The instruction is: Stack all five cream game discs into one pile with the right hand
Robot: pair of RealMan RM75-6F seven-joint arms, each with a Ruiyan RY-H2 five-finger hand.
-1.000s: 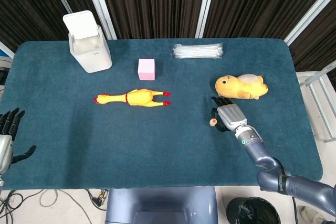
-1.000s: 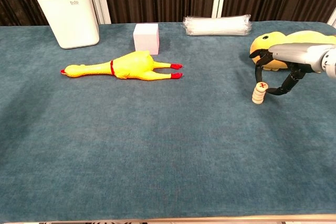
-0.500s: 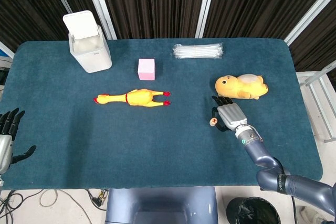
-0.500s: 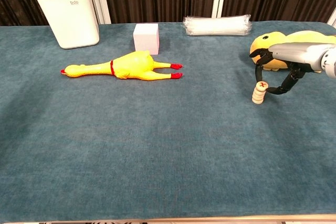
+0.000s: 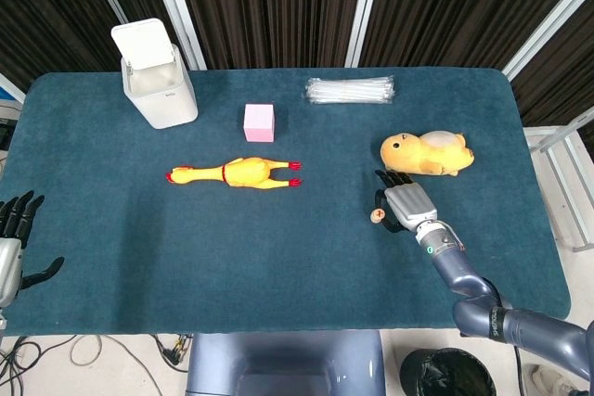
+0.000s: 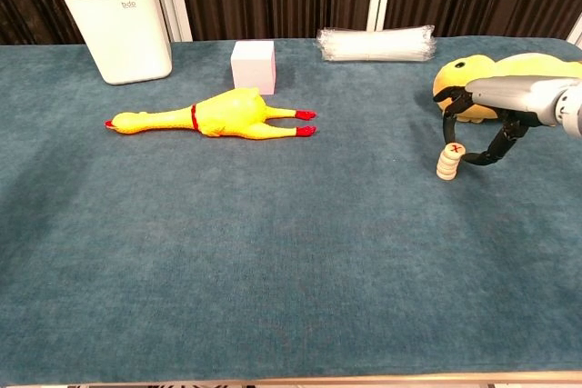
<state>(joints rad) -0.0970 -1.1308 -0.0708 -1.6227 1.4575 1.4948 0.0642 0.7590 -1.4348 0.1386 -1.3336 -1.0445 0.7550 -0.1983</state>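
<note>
Just beyond the right hand (image 5: 405, 202): a yellow plush toy (image 5: 426, 153). Further back, a bundle of clear straws (image 5: 350, 90). Well off to its left, a rubber chicken (image 5: 234, 173), pink cube (image 5: 259, 122) and white bin (image 5: 158, 75).

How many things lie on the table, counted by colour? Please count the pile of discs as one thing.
White: 1, the bin.
Pink: 1, the cube.
Clear: 1, the bundle of straws.
Yellow: 2, the rubber chicken and the plush toy.
Cream: 1, the disc pile, at the right hand.
Total: 6.
</note>
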